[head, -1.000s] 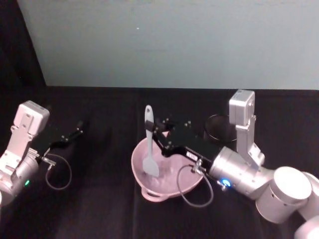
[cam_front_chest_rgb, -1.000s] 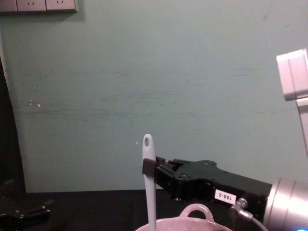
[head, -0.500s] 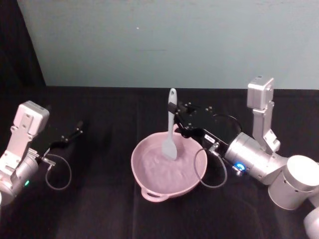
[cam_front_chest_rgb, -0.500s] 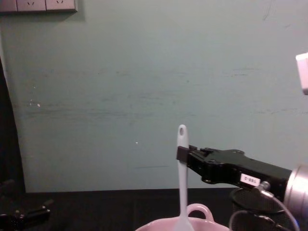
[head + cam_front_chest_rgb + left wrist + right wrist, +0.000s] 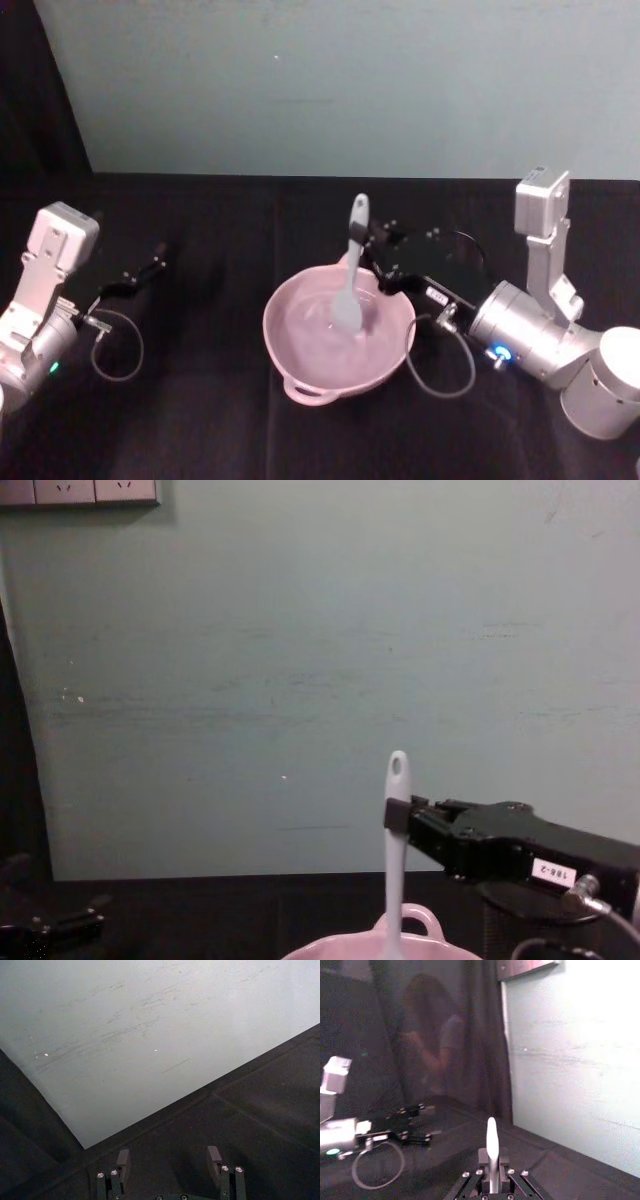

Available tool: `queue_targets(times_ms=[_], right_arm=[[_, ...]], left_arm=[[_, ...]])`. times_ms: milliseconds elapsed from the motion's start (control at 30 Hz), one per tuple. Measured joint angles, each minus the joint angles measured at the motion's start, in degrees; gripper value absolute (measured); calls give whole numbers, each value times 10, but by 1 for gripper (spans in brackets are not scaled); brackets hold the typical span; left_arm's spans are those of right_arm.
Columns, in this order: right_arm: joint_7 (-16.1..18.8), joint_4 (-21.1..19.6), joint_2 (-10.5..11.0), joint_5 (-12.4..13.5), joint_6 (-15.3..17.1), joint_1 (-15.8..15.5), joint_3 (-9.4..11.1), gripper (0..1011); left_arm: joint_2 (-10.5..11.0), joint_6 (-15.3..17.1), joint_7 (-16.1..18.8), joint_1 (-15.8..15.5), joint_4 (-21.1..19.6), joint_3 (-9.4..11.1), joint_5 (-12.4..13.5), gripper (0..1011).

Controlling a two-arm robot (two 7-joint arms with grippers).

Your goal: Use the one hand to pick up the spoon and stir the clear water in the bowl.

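Right now my right hand (image 5: 367,243) is clamped on the spoon (image 5: 352,278) high up its handle, so the shaft stands nearly upright and the blade dips into the water of the pink bowl (image 5: 285,355) mid-table (image 5: 200,420); my left hand (image 5: 150,266) rests well apart, fingers spread, idle
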Motion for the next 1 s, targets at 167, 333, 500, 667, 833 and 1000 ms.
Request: queue_targets(times_ms=[167, 333, 500, 667, 833, 1000], right_arm=[[9, -25, 4, -1, 5, -13, -11, 109], [15, -51, 5, 3, 6, -26, -24, 109], [16, -63, 5, 7, 6, -30, -28, 110], [15, -74, 8, 13, 5, -31, -25, 109], [12, -92, 16, 24, 5, -29, -14, 109], [8, -115, 29, 39, 18, -24, 0, 109]], left_arm=[[0, 0, 0, 0, 0, 0, 0, 1005], [0, 0, 0, 0, 0, 0, 0, 1005], [0, 0, 0, 0, 0, 0, 0, 1005], [0, 0, 0, 0, 0, 0, 0, 1005], [0, 0, 0, 0, 0, 0, 0, 1005], [0, 0, 0, 0, 0, 0, 0, 1005]])
